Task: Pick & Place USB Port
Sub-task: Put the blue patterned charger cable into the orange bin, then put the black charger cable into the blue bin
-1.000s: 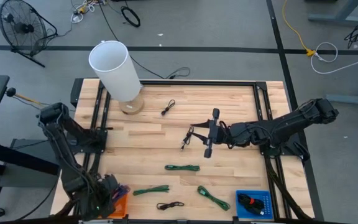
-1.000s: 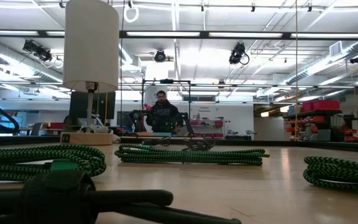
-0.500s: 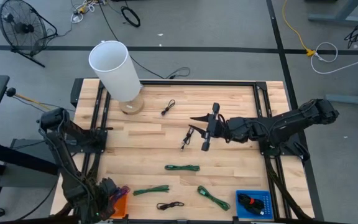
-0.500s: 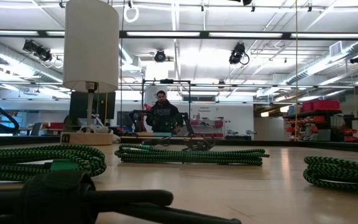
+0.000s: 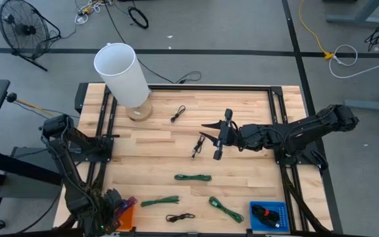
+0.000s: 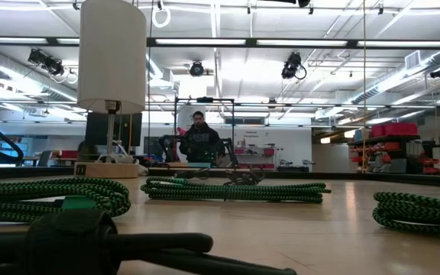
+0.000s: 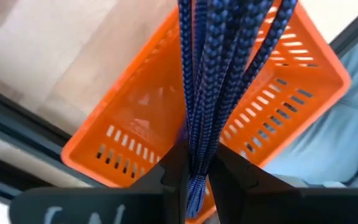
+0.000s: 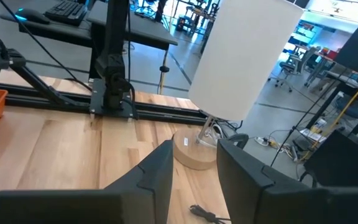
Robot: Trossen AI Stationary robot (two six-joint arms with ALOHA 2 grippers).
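While the left claw (image 7: 194, 168) hangs over the orange bin (image 7: 291, 81) at the desk's (image 5: 255, 118) front-left corner, its fingers closed on a bundled blue braided cable (image 7: 219, 74), the step in hand looks like the drop into that bin. The cable dangles from the grip straight above the bin's slotted floor, so the next move calls for the fingers to part fully and let it fall inside. The right claw (image 5: 220, 139) reaches to the desk's middle, fingers apart and empty, well above a small black cable (image 5: 201, 144), likely its next pick.
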